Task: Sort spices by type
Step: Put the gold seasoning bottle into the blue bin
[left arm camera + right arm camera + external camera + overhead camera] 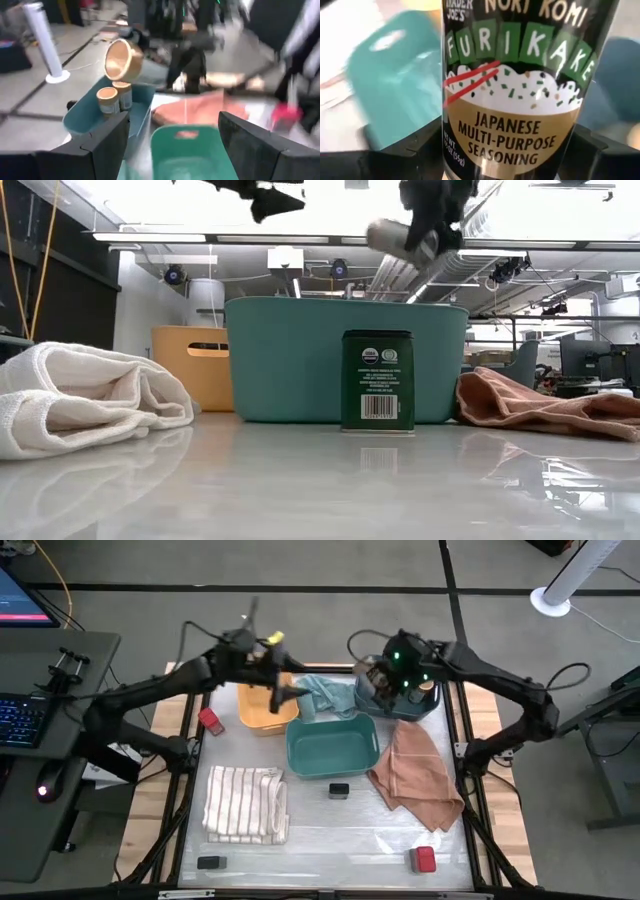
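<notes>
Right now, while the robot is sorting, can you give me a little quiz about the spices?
1. True or false: the right arm's jaws hold a round jar.
2. Which bin has tan-lidded jars inside? A orange, B teal, C blue-grey.
3. How many flat black tins sit on the table?

Key: 1 true. 2 C. 3 two.
</notes>
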Robot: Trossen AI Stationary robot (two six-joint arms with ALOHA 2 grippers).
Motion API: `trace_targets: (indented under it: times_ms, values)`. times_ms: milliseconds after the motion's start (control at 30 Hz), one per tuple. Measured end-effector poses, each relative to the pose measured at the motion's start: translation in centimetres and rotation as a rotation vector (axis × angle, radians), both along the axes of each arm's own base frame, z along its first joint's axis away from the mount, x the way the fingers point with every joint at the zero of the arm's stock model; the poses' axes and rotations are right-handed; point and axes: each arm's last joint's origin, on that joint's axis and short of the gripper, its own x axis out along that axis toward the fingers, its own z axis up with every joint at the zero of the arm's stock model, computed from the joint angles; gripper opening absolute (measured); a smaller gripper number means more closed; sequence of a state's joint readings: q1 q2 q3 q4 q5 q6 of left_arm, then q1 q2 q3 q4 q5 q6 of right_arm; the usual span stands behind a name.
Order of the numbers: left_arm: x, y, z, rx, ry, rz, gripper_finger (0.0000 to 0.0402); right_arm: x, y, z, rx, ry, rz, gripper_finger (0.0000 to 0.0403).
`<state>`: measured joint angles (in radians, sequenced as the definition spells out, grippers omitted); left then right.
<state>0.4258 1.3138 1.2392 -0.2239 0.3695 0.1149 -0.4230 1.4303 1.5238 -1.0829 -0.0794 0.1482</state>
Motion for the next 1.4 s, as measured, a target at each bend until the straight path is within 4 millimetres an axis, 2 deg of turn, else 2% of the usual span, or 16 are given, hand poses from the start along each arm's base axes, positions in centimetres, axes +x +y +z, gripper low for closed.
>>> trace_targets:
  times_ms: [167, 333, 500, 600, 700, 867, 967, 1167, 1400]
  values:
    - [3.0, -1.0, -0.3, 0.188, 0.095, -0.096, 0.029, 2.1, 3.7, 0.2, -0.058, -0.045, 0.12, 0.0274]
    - [4.1, -1.4, -0.2, 0.194, 0.122, -0.033, 0.029, 3.4, 5.6, 0.8, -0.172, -0.125, 0.099, 0.0274]
    - [3.6, -1.0, -0.3, 0.048, 0.102, -0.041, 0.029, 4.3, 6.0, 2.3, -0.207, -0.3, 0.052, 0.0274]
    - [3.3, 0.0, -0.2, -0.079, 0.048, -0.105, 0.029, 4.8, 6.5, 3.1, -0.221, -0.391, 0.065, 0.0274]
    - [3.0, 1.1, 0.8, -0.18, -0.057, -0.182, 0.029, 5.1, 6.9, 3.6, -0.223, -0.454, 0.088, 0.0274]
    - [2.7, 2.1, 2.8, -0.213, -0.23, -0.21, 0.029, 5.5, 7.2, 4.3, -0.238, -0.533, 0.127, 0.0274]
    - [2.6, 1.9, 3.8, -0.221, -0.306, -0.237, 0.029, 5.4, 7.1, 4.8, -0.257, -0.57, 0.132, 0.0274]
    - [3.2, 0.8, 4.1, -0.195, -0.34, -0.247, 0.029, 5.6, 7.2, 6.6, -0.28, -0.749, 0.15, 0.0274]
    - [3.7, -0.1, 4.7, -0.148, -0.411, -0.219, 0.029, 6.2, 7.3, 6.6, -0.259, -0.786, 0.173, 0.0274]
